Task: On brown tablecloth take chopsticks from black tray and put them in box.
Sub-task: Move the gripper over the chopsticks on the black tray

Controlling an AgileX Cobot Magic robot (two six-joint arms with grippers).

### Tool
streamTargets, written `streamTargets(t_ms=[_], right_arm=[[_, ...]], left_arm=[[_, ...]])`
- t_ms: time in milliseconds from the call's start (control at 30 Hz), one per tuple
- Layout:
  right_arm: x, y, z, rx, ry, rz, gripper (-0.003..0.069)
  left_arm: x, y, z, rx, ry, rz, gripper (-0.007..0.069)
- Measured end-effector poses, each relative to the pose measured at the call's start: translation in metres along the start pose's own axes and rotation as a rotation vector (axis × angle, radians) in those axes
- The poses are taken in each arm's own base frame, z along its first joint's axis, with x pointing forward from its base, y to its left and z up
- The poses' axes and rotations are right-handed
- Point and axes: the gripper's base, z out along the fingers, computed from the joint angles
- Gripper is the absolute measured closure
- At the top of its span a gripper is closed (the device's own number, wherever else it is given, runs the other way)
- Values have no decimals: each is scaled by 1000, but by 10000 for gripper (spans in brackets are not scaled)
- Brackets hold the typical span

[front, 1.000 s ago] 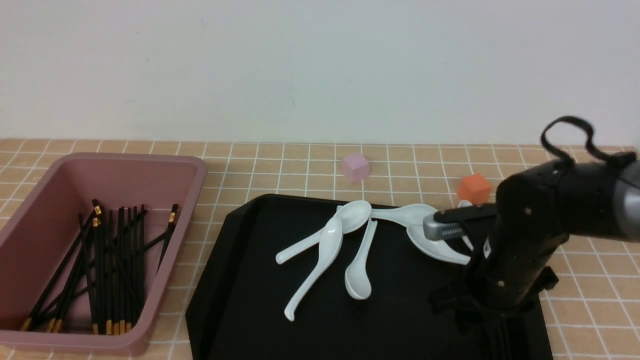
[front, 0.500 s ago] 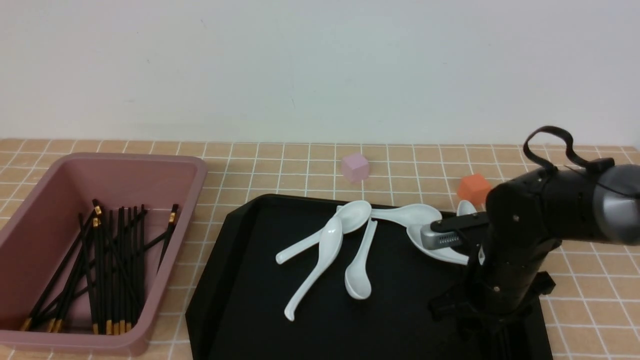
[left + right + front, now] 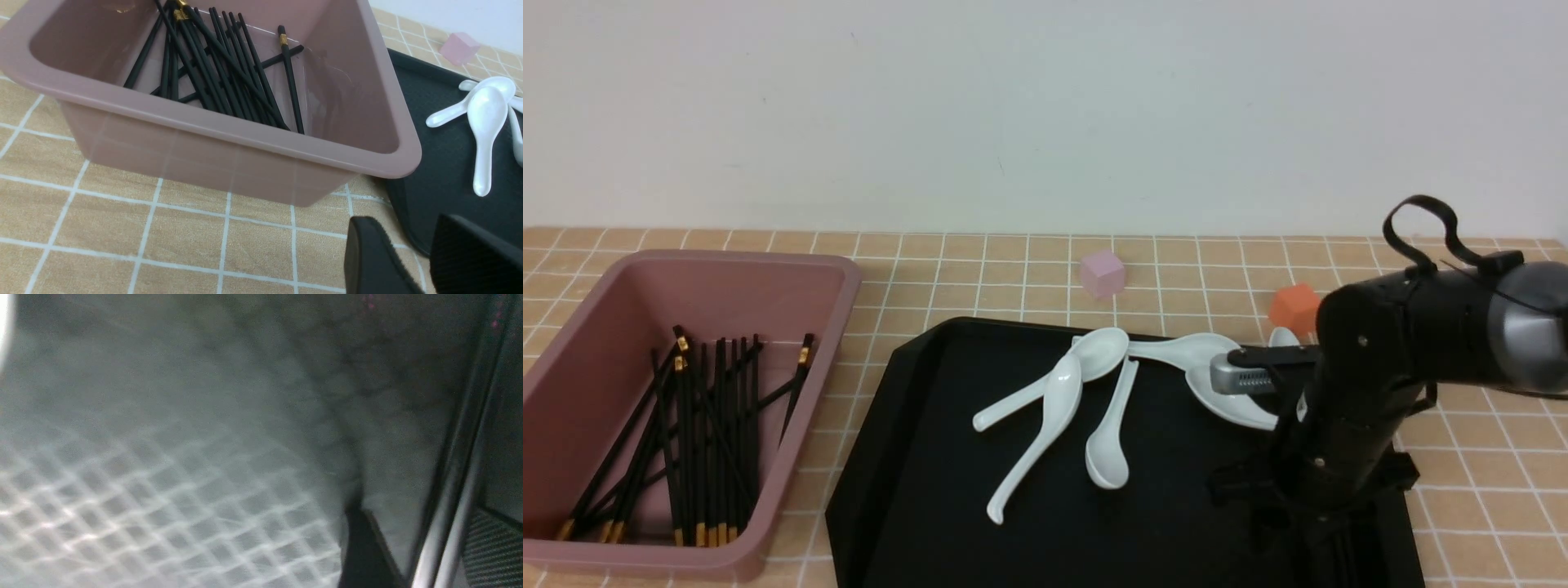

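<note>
The job looks to be at its last step. Two chopsticks show on the black tray [image 3: 947, 506], besides white spoons [image 3: 1066, 380] fanned from its centre toward 12 o'clock. The right arm [image 3: 1421, 343], bent over the tray's 4 o'clock corner, hides some of the floor there. The other chopsticks [image 3: 698, 441] lie in the pink box [image 3: 768, 260], which sits on the brown tablecloth [image 3: 980, 278] just beside the tray at its 9 o'clock. They are long, thin black sticks with a gold band near one end, bunched lengthwise on the box floor. Most gold ends point to 6 o'clock, a few to 12, and a couple of sticks cross the rest. The right claw [image 3: 425, 555] hangs close over the glossy tray, jaws wide and the two chopsticks between them. The left claw [image 3: 416, 245], low over the cloth near the box's 5 o'clock corner, shows a narrow gap and holds nothing. The next move, as I judge it, calls for taking up those two chopsticks. Each needs a low pinch across its thin shaft, clear of the spoons, then a carry toward 9 o'clock.
</note>
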Motion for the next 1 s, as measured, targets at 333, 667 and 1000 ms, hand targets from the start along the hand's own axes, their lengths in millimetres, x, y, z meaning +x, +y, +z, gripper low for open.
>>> streamTargets(t_ms=[333,667,1000], right_arm=[[-5,8,-2,-62,19,58,311],[-4,11,0,-36,56,25,315],[0,19,10,54,81,-101,457]], left_arm=[[0,0,0,0,0,0,385],[0,0,0,0,0,0,385],[0,0,0,0,0,0,385]])
